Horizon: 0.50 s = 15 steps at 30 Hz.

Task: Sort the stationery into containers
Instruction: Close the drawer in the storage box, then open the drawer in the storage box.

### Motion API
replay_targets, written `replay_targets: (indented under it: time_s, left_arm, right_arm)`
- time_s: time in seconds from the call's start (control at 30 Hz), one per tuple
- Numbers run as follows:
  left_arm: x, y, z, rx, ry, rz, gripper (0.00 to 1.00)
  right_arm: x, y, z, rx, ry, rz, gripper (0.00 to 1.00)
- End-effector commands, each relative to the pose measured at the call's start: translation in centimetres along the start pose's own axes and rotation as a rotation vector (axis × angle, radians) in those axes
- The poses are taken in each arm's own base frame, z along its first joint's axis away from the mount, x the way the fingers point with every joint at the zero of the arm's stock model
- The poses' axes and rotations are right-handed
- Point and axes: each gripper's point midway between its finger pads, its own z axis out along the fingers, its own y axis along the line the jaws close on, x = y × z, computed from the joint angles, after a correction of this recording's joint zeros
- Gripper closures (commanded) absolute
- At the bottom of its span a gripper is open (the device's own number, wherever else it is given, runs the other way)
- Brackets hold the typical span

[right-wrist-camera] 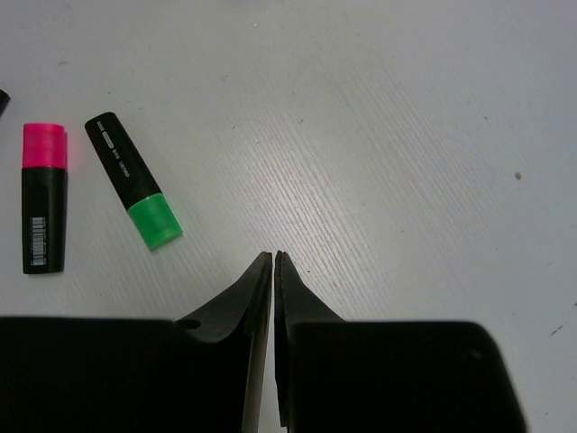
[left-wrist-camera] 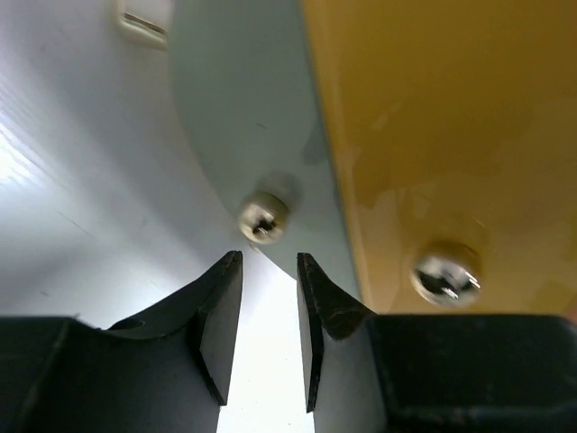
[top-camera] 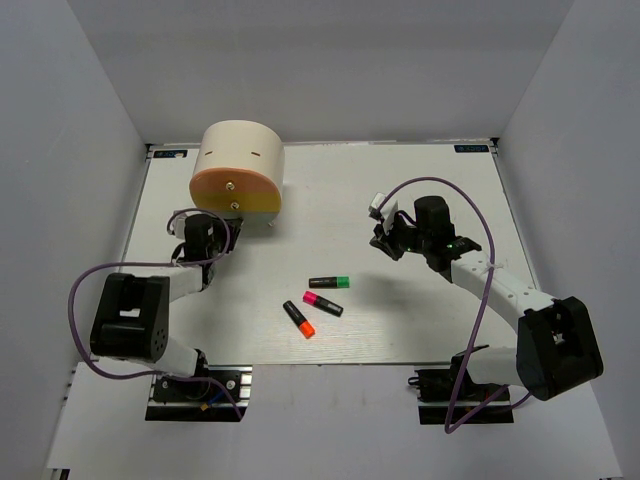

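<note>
The cream drum (top-camera: 240, 150) stands at the back left, with an orange drawer front (top-camera: 225, 185) above a yellow one (top-camera: 250, 205), each bearing a small round knob. My left gripper (top-camera: 221, 226) is at the drum's base. In the left wrist view it (left-wrist-camera: 269, 257) is slightly open and empty, with a knob (left-wrist-camera: 263, 218) just beyond the fingertips and the yellow front (left-wrist-camera: 451, 135) to the right. Green (top-camera: 330, 283), pink (top-camera: 323, 303) and orange (top-camera: 299, 318) highlighters lie mid-table. My right gripper (top-camera: 383, 242) is shut and empty (right-wrist-camera: 273, 255), right of the green (right-wrist-camera: 135, 180) and pink (right-wrist-camera: 43, 198) highlighters. Erasers and the pink-white piece are out of view.
White walls enclose the table on the left, back and right. A second knob (left-wrist-camera: 446, 273) sits on the yellow front. A small cream piece (left-wrist-camera: 144, 23) shows at the top edge of the left wrist view; I cannot tell what it is.
</note>
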Motion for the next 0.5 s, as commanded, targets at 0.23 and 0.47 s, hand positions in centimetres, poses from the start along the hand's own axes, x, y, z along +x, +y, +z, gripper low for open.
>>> replay_targets:
  time_s: [0.23, 0.47]
  left_arm:
    - [-1.1, -1.1, 1.1, 0.089, 0.021, -0.025, 0.52]
    - [-1.2, -0.6, 1.9, 0.093, 0.035, -0.031, 0.51]
  right_arm:
    - [-0.1, -0.6, 0.1, 0.012, -0.004, -0.015, 0.88]
    - [-0.1, -0.8, 0.4, 0.008, -0.001, -0.015, 0.88]
